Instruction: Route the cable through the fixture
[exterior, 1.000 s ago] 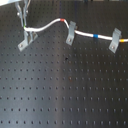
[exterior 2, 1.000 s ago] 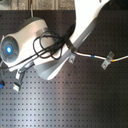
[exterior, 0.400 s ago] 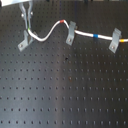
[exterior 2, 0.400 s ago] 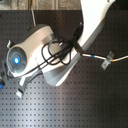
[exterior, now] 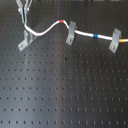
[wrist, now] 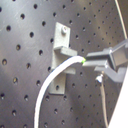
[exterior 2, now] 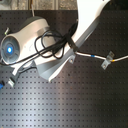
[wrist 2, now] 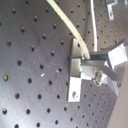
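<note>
**Cable end held just above the U-slot clip**

The black perforated board (exterior: 65, 95) fills both exterior views. In the second exterior view the white arm (exterior 2: 47, 47) with its looped black hoses covers most of the work area, so the first exterior view and the wrist views tell more.

The cable (exterior: 47, 31) runs from the first exterior view's right, past a slanted clip (exterior: 115, 40) and a blue band (exterior: 95, 35), over a 2nd slanted clip (exterior: 71, 33) and a red band (exterior: 61, 22), then dips and rises toward the gripper (exterior: 24, 20) at the first exterior view's upper left. The fixture (exterior: 25, 40) stands directly under the gripper, and the cord appears to pass at or just above its prongs.

In the first wrist view the fingers (wrist: 107, 57) are closed on the cable tip, which shows a greenish mark at the pinch, with the fixture (wrist: 62, 50) right beside it. In the second wrist view the cord (wrist 2: 70, 25) crosses the top of the clip (wrist 2: 77, 67); I cannot tell whether it sits inside the slot or rests on a prong.

Risks, as I judge them:
1. If the cord is off the slot line, lowering would lay it on a prong or beside the clip.
2. The grip is at the very tip, so extra tension could pull the cord out of the fingers.
3. Hard pulling could lift the cord off the 2 slanted clips.
</note>
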### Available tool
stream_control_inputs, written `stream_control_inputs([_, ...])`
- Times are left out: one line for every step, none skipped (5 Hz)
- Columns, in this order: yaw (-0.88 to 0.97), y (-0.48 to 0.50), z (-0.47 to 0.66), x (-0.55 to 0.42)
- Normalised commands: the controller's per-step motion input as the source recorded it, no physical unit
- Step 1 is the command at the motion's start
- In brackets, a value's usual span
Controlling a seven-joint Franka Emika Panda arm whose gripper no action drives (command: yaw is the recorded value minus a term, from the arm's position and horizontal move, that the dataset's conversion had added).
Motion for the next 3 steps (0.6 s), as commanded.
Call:
stream_control_inputs([0.18, -0.060, 0.00, 0.202])
stream_control_inputs([0.68, -0.106, 0.18, 0.042])
stream_control_inputs([0.40, -0.121, 0.22, -0.158])
